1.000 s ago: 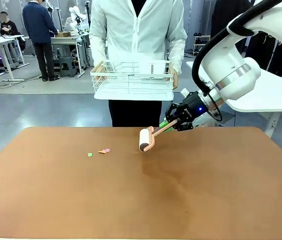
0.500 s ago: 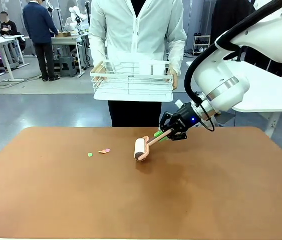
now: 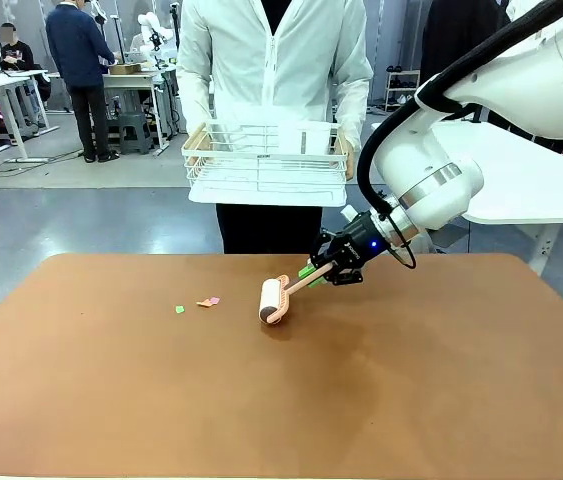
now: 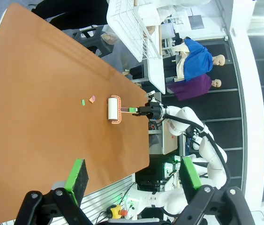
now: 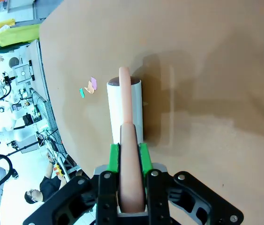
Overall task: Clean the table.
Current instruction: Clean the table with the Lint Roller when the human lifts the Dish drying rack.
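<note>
My right gripper (image 3: 333,266) is shut on the pink handle of a lint roller (image 3: 272,300), whose white roll sits low on the reddish-brown table (image 3: 411,380), near the far middle. In the right wrist view the green pads (image 5: 114,157) clamp the handle and the lint roller (image 5: 124,110) points away from me. Small paper scraps (image 3: 207,301), pink, orange and green, lie on the table left of the roll; the paper scraps (image 5: 90,86) are still apart from it. My left gripper (image 4: 134,176) hangs open high above the table with nothing between its fingers.
A person stands at the far edge holding a white wire rack (image 3: 266,160) with both hands above the table edge. White-topped tables and other people stand farther back. The near half of the table (image 4: 38,93) is bare.
My right gripper has moved left and down with the lint roller, bringing the roll lower and closer to the scraps. The person's rack has stayed in place.
</note>
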### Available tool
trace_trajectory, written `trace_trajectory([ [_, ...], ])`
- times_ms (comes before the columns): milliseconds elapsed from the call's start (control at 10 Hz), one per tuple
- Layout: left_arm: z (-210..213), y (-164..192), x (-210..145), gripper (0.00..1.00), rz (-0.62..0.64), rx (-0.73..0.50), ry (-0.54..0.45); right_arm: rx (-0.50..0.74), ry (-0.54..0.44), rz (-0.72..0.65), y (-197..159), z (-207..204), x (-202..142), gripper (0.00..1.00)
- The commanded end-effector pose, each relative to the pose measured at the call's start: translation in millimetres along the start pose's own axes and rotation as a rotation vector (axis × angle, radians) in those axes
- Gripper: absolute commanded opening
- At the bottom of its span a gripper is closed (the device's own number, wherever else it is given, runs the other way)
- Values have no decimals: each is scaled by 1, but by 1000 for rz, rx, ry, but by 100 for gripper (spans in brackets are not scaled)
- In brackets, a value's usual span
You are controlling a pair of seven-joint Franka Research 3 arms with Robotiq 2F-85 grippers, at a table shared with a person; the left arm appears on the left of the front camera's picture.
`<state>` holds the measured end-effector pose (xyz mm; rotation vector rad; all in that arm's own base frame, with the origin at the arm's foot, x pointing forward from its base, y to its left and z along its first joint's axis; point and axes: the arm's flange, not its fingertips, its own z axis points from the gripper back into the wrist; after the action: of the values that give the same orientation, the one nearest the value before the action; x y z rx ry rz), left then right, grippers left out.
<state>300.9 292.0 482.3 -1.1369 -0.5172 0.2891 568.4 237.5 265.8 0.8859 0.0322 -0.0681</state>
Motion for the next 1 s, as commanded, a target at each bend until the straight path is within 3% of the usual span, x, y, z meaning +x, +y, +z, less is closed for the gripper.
trace_trajectory([
  [0,3,0,0,100,-6,-13,-6,-3,-38,6,-4,-12,0,21],
  [800,3,0,0,100,-6,-13,-6,13,-1,-14,-1,-2,0,21],
  [900,3,0,0,100,-6,-13,-6,6,30,-24,-4,-21,7,21],
])
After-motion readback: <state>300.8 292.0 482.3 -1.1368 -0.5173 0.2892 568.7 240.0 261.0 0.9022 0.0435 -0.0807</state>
